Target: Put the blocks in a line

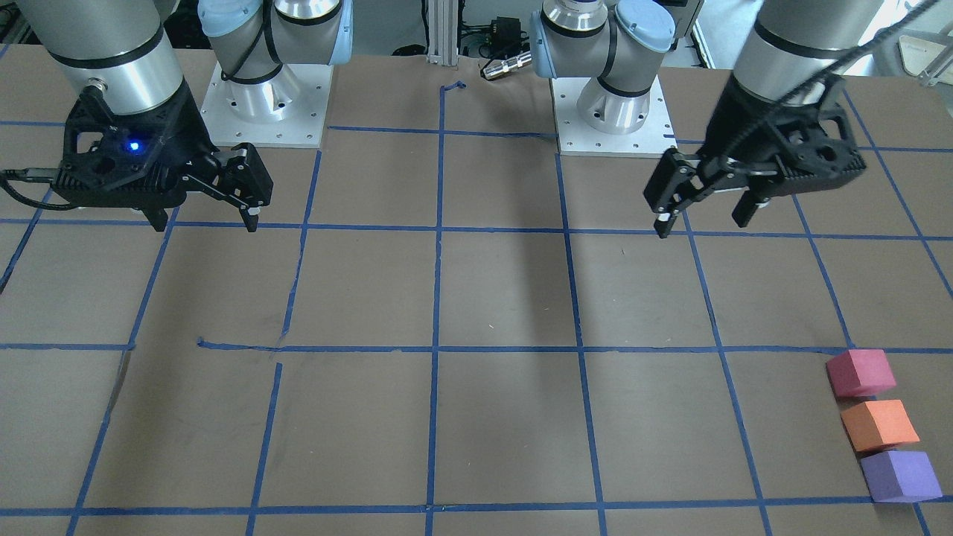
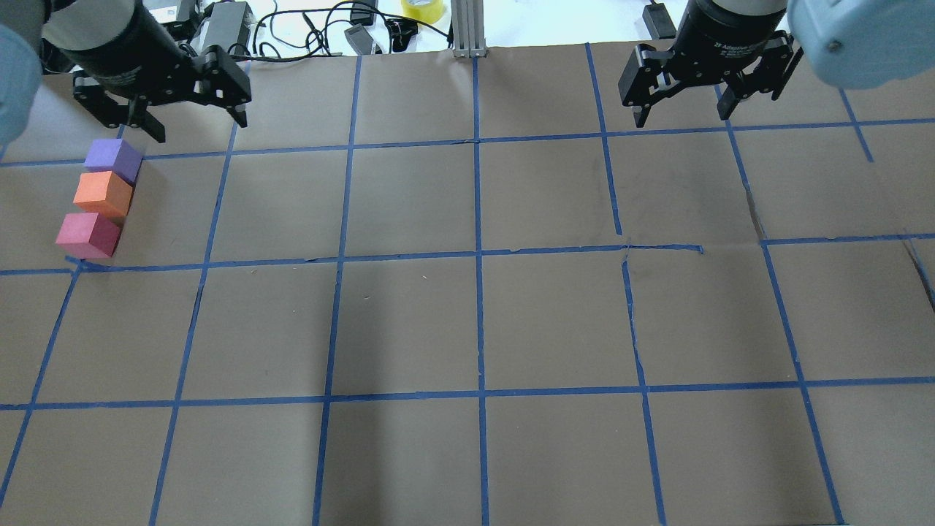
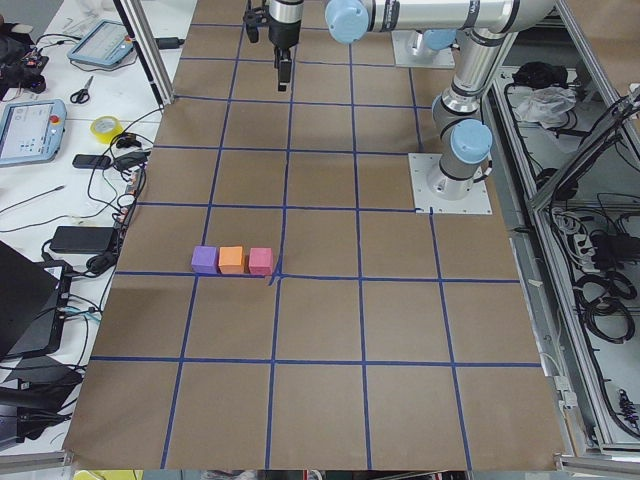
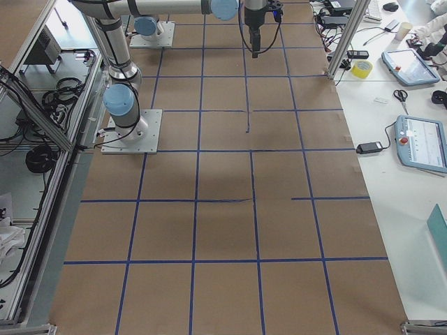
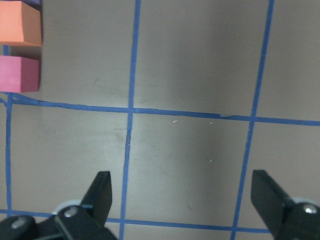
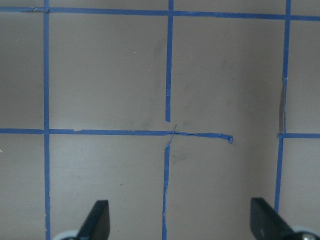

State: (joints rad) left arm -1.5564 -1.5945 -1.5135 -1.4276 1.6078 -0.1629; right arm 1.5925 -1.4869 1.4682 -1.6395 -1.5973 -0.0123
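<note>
Three small cubes lie in a row on the brown table at my left side: purple (image 2: 113, 158), orange (image 2: 102, 191), red-pink (image 2: 86, 234). They also show in the front view as red-pink (image 1: 860, 372), orange (image 1: 878, 424) and purple (image 1: 899, 476), and in the left side view (image 3: 232, 259). The left wrist view shows the orange block (image 5: 20, 22) and red-pink block (image 5: 19, 74) at its top left corner. My left gripper (image 2: 199, 128) is open and empty, raised, apart from the row. My right gripper (image 2: 681, 117) is open and empty, raised over bare table.
Blue tape lines (image 2: 478, 256) divide the brown table into squares. The two arm bases (image 1: 268, 97) (image 1: 614, 104) stand at the robot's edge. Cables and a yellow tape roll (image 2: 422, 9) lie beyond the far edge. Tablets and tools lie on the operators' bench (image 4: 419, 139).
</note>
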